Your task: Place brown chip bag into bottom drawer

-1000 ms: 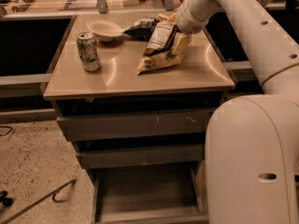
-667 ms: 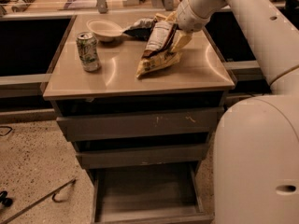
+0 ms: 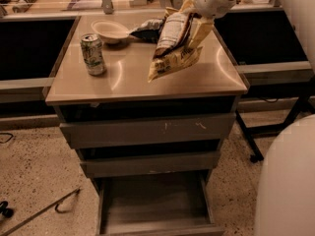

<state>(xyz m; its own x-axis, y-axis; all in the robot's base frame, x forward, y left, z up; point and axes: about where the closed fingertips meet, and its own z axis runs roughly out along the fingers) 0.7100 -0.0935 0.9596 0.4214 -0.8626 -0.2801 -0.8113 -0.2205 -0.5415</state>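
The tool (image 3: 194, 9) clamps the glossy brown, cream-edged bag (image 3: 174, 48) tilted over the worktop (image 3: 123, 82), near can (image 3: 92, 54) and bowl (image 3: 110, 31).

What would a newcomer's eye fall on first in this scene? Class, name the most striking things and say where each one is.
The brown chip bag hangs over the right half of the cabinet top, held by its upper end in the gripper. Below, at the foot of the cabinet, the bottom drawer stands pulled open. A green soda can stands upright on the top's left side.
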